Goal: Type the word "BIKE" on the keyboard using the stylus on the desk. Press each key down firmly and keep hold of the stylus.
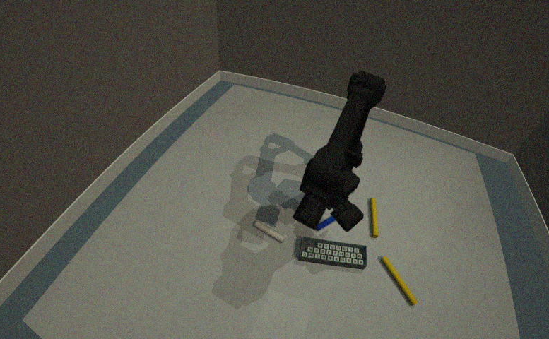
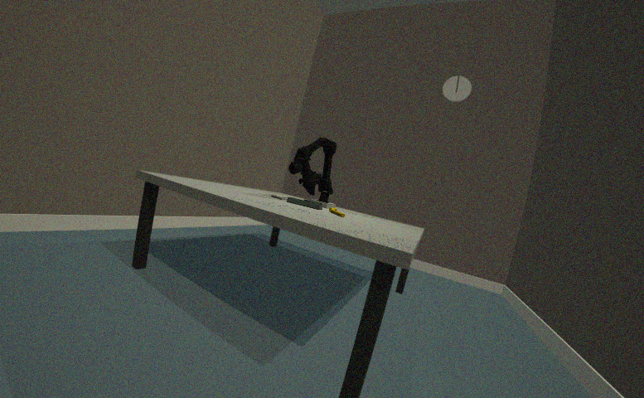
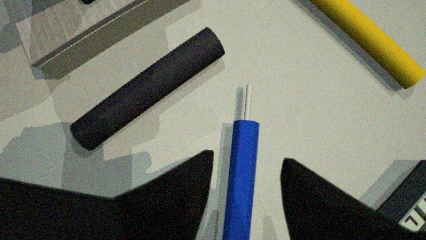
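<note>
Arm bent down over desk [image 1: 143, 210], gripper [image 1: 328, 217] low, just far side of keyboard [image 1: 331, 251].

Fingers spread part-way, 1 each side of blue stylus [image 3: 242, 170]; gaps show on both sides in wrist view, so no pinch, nothing held. Stylus lies flat on desk, thin white tip pointing away from gripper. In top view only a short blue stretch [image 1: 326, 222] shows between the 2 finger blocks.

Keyboard: dark body, 3 rows of pale keys, corner visible at lower right of wrist view [image 3: 412, 210].

Others on desk:
- 2 yellow rods: 1 right of gripper [image 1: 373, 217], 1 nearer & right of keyboard [image 1: 398, 280].
- White rod [image 1: 268, 231], left of keyboard.
- Dark cylinder [image 3: 147, 87] left of stylus, apart from it.
- Grey block [image 3: 100, 35] beyond dark cyl.
</note>
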`<state>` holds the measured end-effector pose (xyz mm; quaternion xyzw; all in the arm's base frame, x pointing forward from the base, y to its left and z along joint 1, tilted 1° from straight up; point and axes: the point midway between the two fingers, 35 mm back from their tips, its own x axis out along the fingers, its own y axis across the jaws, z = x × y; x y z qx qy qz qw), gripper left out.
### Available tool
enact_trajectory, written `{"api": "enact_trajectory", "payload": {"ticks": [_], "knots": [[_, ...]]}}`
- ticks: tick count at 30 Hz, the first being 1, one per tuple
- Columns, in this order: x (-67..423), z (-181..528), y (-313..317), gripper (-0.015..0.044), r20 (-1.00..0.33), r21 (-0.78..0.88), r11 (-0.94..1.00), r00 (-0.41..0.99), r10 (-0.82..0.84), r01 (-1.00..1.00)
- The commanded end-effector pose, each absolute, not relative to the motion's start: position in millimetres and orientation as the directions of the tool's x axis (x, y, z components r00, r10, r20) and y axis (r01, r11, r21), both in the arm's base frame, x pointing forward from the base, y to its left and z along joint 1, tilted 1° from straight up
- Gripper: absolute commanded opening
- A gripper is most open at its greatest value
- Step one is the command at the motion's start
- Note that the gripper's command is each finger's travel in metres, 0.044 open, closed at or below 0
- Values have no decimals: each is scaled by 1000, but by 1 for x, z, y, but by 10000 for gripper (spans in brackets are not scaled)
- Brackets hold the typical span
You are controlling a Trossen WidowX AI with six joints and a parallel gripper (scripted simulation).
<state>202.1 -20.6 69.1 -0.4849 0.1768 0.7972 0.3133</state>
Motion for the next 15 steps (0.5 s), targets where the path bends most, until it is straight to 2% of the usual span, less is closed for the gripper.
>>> {"api": "enact_trajectory", "payload": {"ticks": [1,15], "knots": [[203,65,-18,150,-881,-29,-744,-335,335,-668],[203,55,-18,150,-881,-29,-744,-335,335,-668]]}}
